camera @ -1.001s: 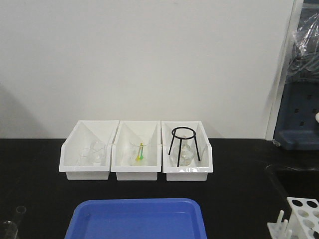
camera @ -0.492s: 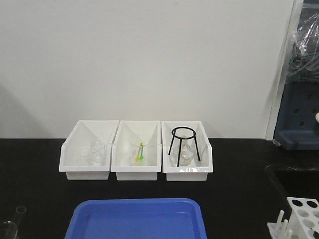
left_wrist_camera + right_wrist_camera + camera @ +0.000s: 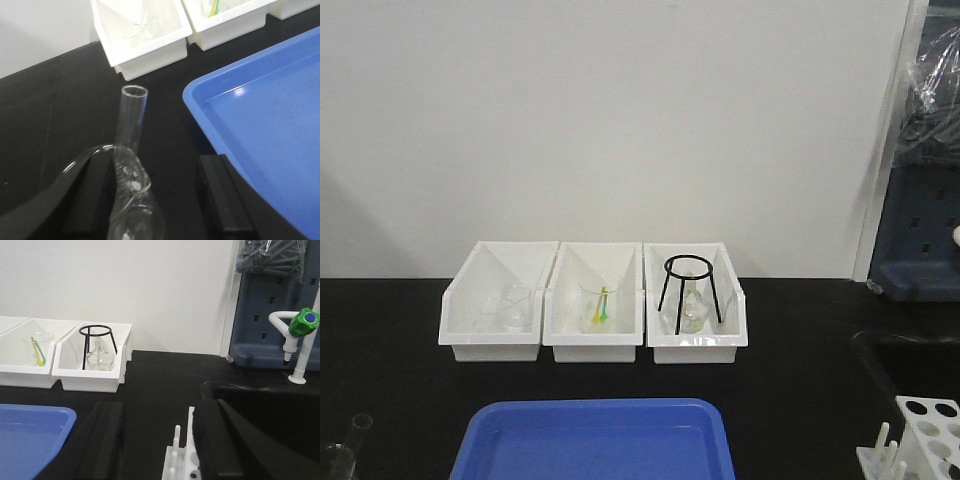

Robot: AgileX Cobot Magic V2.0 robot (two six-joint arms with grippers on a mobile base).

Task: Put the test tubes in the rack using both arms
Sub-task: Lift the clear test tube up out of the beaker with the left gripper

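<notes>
A black tabletop [image 3: 800, 400] ran wall to wall below a plain white wall. A blue tray [image 3: 595, 440] lay at its near edge, in the middle. Three white bins [image 3: 592, 352] stood side by side at the far side of the tabletop, and the right-hand one held a black wire tripod [image 3: 677, 310].

The left gripper [image 3: 155, 167] hung low at the near left of the tabletop, left of the tray. Its jaws were spread wide and grasped nothing. The right gripper [image 3: 156, 410] was low at the near right, its jaws likewise spread and empty.

The white rack [image 3: 918, 435] stood at the near right corner, just below the right gripper and between its jaws in the wrist view. Its holes that showed held nothing.

A clear beaker [image 3: 142, 220] stood between the left gripper's jaws. One test tube [image 3: 131, 125] leaned inside it, open rim up, apart from both jaws.
</notes>
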